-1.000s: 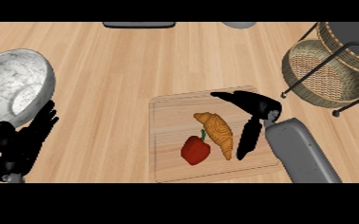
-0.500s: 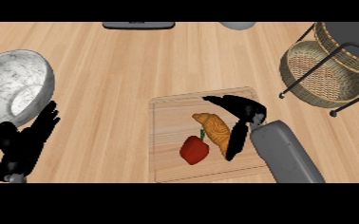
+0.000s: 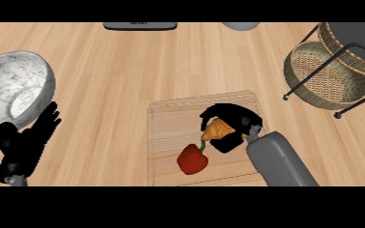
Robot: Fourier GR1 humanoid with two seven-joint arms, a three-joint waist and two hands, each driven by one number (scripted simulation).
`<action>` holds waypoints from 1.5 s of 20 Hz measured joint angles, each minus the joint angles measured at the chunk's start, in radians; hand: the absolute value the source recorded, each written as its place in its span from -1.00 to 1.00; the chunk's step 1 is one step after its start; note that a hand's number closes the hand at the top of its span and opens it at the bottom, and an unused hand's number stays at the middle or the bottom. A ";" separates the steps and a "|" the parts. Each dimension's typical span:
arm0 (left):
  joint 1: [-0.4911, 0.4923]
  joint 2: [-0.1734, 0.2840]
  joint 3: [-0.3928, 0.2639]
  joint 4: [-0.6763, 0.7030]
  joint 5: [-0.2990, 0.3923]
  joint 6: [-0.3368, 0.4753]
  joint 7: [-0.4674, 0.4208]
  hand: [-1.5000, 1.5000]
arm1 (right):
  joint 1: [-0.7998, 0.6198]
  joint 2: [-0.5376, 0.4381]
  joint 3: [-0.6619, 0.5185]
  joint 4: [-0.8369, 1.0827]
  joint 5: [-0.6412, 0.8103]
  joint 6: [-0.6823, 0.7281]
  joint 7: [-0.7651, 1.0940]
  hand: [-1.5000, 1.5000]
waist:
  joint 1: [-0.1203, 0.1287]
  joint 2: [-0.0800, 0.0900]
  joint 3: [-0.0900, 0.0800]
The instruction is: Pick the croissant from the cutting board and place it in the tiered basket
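A golden croissant lies on the wooden cutting board in the middle of the head view. My right hand is over it, fingers and thumb curled round it so that only part of the pastry shows. A red bell pepper with a green stem lies just left of and below the croissant on the board. The wicker tiered basket on a black wire frame stands at the right edge. My left hand rests open at the lower left, fingers up.
A marbled grey bowl sits at the left edge beside my left hand. A dark flat object and a grey rounded one lie along the back of the counter.
My right hand has moved left over the croissant and its fingers have curled round it. The left hand has stayed put.
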 measured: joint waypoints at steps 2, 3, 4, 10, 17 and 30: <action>-0.001 -0.009 -0.002 0.002 -0.012 0.007 -0.007 0.00 | -0.005 -0.002 -0.012 0.012 0.004 -0.017 -0.039 1.00 | 0.001 0.001 0.002; 0.004 -0.009 0.001 -0.006 -0.011 0.002 -0.007 0.00 | 0.002 0.004 -0.016 0.000 0.005 -0.024 -0.041 1.00 | 0.001 0.002 0.003; 0.011 -0.009 0.004 -0.015 -0.008 -0.003 -0.003 0.00 | 0.001 0.015 -0.019 0.007 0.011 -0.041 -0.047 1.00 | 0.002 0.002 0.003; 0.003 -0.013 0.023 -0.021 -0.013 -0.014 0.014 0.00 | 0.042 0.012 -0.071 -0.083 0.001 -0.053 -0.042 1.00 | 0.002 0.009 0.007; 0.017 -0.016 0.023 -0.028 -0.018 -0.018 0.023 0.00 | -0.019 0.057 -0.085 -0.189 0.137 -0.236 0.256 1.00 | 0.000 0.004 0.004; 0.016 -0.019 0.016 -0.014 -0.030 -0.023 0.000 0.00 | -0.316 0.081 0.132 -0.359 0.615 -0.496 0.936 1.00 | 0.016 -0.002 0.005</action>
